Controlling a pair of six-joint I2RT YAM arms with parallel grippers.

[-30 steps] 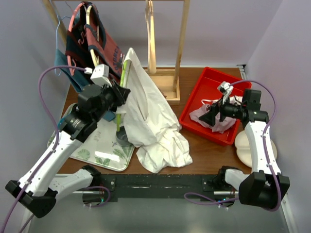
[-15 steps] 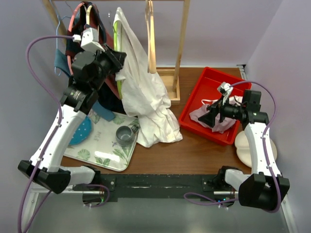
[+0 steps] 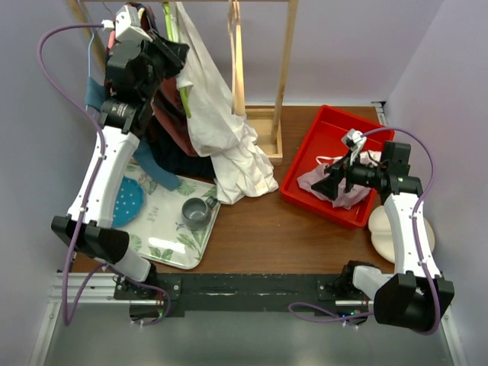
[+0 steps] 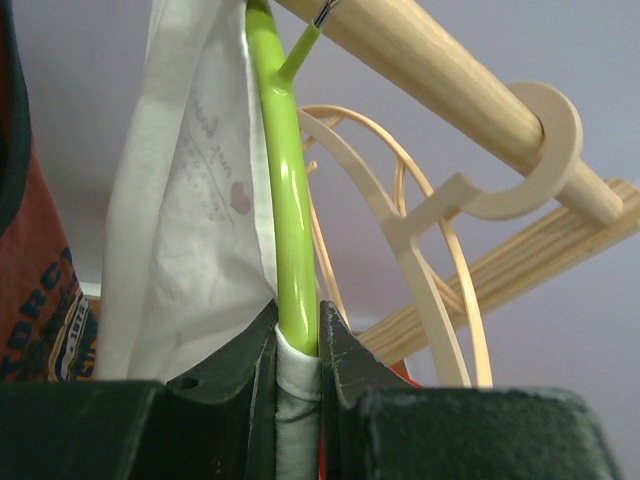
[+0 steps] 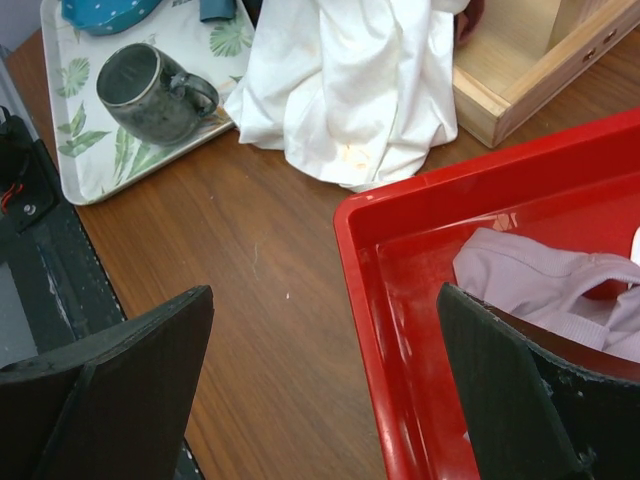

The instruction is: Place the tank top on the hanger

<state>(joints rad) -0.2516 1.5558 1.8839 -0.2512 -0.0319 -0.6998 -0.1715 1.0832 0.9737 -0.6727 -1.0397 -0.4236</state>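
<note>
Upper left of the overhead frame: left claw raised beside the pale wooden rail, pinching the slim lime-green plastic hanger together with a fold of the white thin-fabric sleeveless tank top. Top drapes from the hanger, hem bunched on the brown counter just beside the leaf-print tray. Hook meets the rail; seated or not, cannot tell. Right side: right claw spread wide above the red plastic bin holding mauve-pink cloth.
</note>
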